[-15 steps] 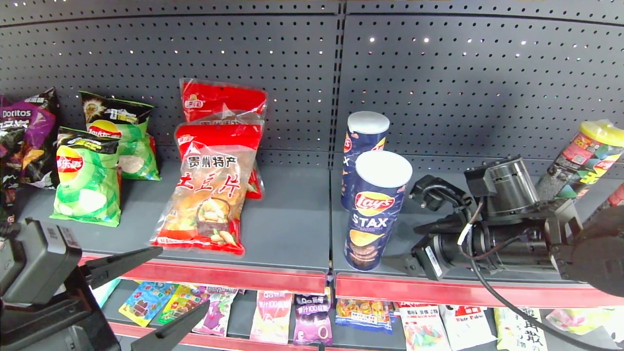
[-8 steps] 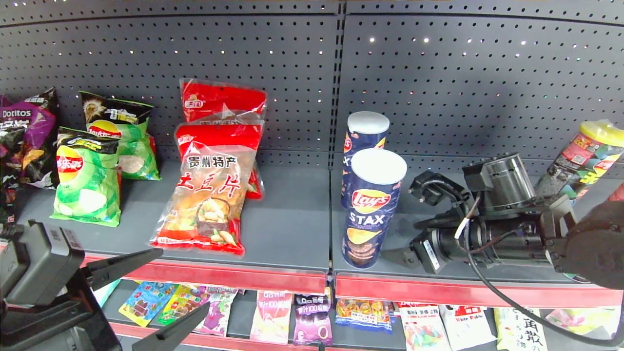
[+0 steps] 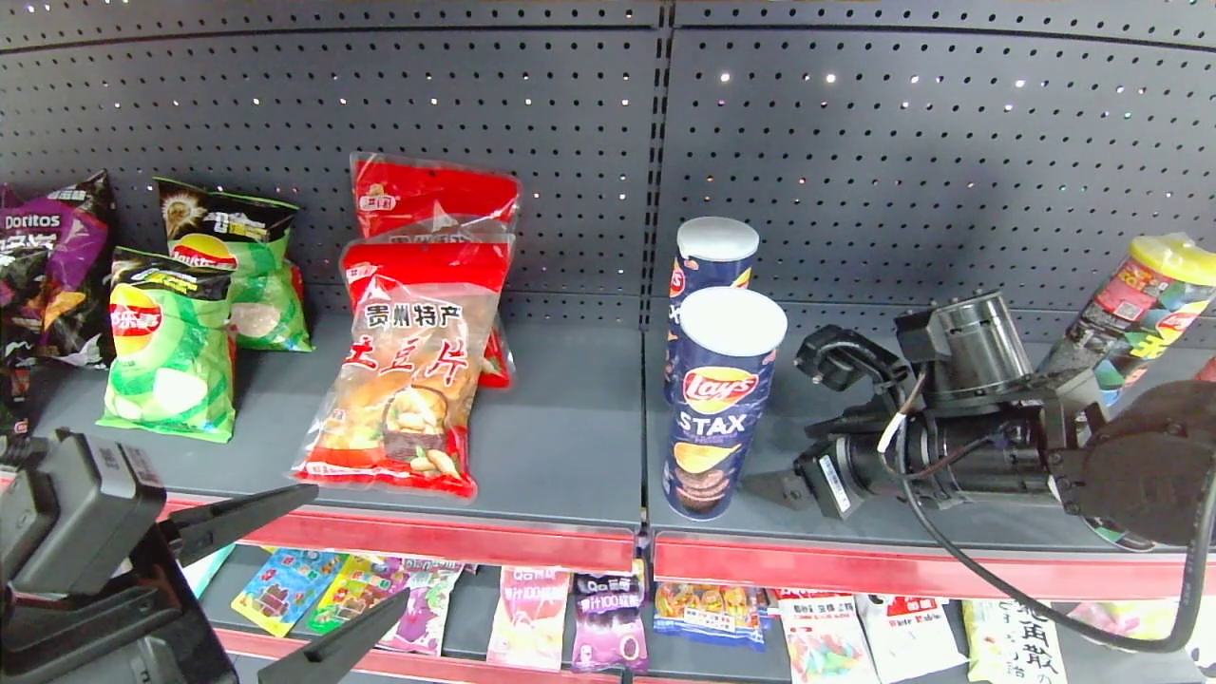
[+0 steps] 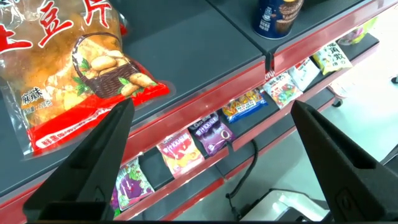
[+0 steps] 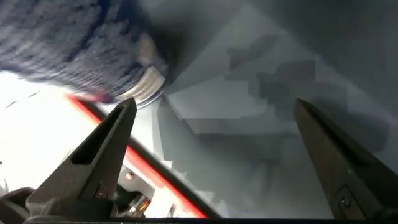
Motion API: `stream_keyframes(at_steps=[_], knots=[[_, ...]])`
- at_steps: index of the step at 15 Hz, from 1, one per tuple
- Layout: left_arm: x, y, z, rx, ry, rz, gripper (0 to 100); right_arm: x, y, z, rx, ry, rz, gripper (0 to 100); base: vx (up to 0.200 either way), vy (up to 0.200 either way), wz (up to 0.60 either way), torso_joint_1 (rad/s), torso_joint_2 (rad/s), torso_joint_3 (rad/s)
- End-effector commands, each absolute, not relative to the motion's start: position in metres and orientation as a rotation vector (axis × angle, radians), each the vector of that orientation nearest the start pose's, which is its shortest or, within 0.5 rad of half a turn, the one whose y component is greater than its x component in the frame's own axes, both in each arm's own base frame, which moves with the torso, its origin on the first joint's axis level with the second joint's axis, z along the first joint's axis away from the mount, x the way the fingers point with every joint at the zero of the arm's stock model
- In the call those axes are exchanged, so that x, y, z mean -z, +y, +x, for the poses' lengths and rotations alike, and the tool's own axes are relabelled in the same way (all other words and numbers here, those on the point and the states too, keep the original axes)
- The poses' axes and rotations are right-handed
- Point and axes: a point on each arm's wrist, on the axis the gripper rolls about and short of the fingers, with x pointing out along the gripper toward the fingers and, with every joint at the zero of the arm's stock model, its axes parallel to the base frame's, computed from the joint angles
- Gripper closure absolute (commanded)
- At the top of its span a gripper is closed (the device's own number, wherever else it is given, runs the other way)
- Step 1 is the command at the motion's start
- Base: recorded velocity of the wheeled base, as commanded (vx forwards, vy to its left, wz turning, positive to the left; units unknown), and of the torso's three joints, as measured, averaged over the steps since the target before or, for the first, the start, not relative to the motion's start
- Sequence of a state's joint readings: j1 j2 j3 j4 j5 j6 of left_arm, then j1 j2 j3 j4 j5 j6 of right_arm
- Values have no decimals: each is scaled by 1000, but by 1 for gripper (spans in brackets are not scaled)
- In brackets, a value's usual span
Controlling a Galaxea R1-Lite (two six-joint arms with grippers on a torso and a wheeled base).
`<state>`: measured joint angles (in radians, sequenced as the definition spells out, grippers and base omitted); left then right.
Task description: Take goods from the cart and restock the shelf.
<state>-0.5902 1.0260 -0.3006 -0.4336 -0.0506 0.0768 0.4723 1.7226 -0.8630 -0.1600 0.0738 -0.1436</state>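
A navy chip can (image 3: pixel 722 399) with a white lid stands upright near the front of the grey shelf board (image 3: pixel 570 427), with a second navy can (image 3: pixel 712 255) right behind it. My right gripper (image 3: pixel 793 423) is open just to the right of the front can, fingers spread and nothing between them. In the right wrist view the can's base (image 5: pixel 140 87) lies blurred just beyond one fingertip of the right gripper (image 5: pixel 214 106). My left gripper (image 3: pixel 313 570) is low at the front left, below the shelf edge, open and empty. The left wrist view has the left gripper (image 4: pixel 211 155) over the red shelf edge.
Red snack bags (image 3: pixel 408 370) lie mid-shelf, with green chip bags (image 3: pixel 171 351) and a purple bag (image 3: pixel 47 256) to the left. A tilted colourful can with a yellow lid (image 3: pixel 1140 304) leans at the far right. Small packets (image 3: pixel 570 617) lie on the lower shelf.
The front navy can has shifted a little left and deeper onto the shelf. My right arm has moved slightly the same way. The left gripper has stayed put.
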Motion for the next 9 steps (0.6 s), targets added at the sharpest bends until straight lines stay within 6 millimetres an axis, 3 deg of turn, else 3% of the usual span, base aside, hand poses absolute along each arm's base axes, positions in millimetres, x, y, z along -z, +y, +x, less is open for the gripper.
stream_keyframes(at_steps=[1,9], knots=[[-168,-70,102,648,263,153,0,-147,137,265,-571,655,-275,0,0,0,0,0,0,0],[-168,-70,102,648,263,153,0,-147,140,270,-573,653,-277,0,0,0,0,0,0,0]])
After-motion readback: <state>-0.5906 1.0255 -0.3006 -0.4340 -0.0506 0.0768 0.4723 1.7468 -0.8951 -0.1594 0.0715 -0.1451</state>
